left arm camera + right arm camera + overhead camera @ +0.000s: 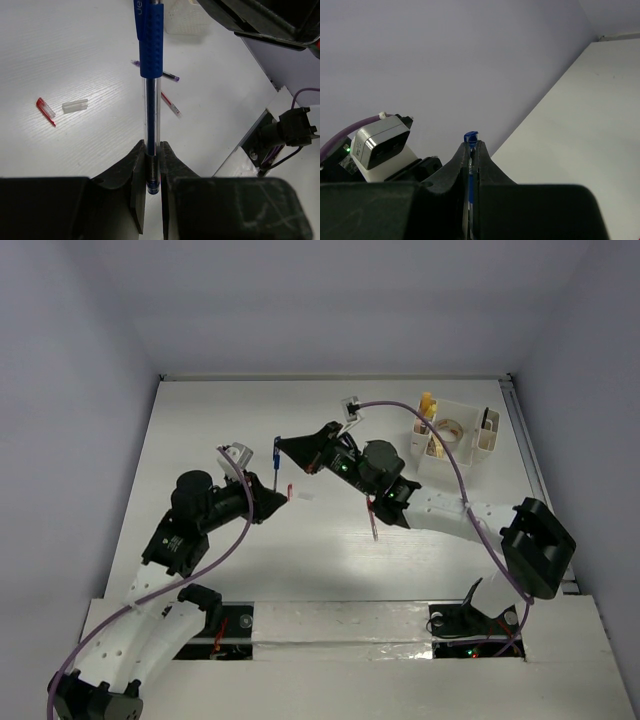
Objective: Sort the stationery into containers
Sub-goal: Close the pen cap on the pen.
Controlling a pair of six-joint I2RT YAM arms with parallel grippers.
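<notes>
The left gripper (152,150) is closed on one end of a blue pen (151,50), and the right gripper (470,150) is closed on the other end, so the pen is held between them above the middle of the tabletop (200,420).

The organizer (470,455) is set near the far right corner. A tape roll (447,427) is seen in its middle compartment and a yellow block (428,402) stands up out of its far left compartment. A dark item in the right compartment and something yellowish in the near left one are too small to identify.

In the top view a red pen (372,523) is partly hidden under the right arm. Only the blue tip of the held pen is shown past the fingers in the right wrist view, against the wall. A red cap (45,110), a clear cap (75,105) and a thin dark pen (170,76) lying on the tabletop are made out clearly only in the left wrist view, where the organizer is cut off by the top edge.
</notes>
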